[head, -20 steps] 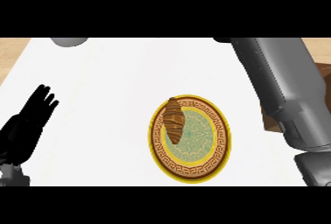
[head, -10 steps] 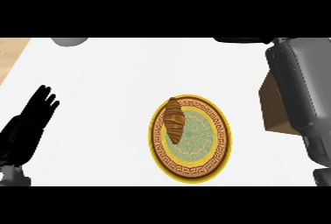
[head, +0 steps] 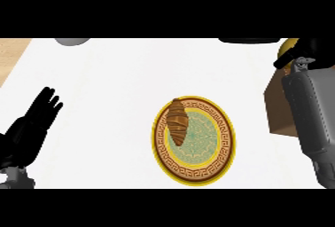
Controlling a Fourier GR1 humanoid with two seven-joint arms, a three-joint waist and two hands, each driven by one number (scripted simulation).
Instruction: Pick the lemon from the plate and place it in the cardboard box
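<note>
White bench: my right robot hand (head: 302,49) hangs clamped on the lemon (head: 288,45) just above the cardboard box (head: 280,111); left robot hand (head: 33,126) rests open, far left.

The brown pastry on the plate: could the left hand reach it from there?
Probably yes. The left hand rests open at the view's left, only bare counter lies between it and the plate, and the pastry sits uncovered on the plate's left side.
</note>
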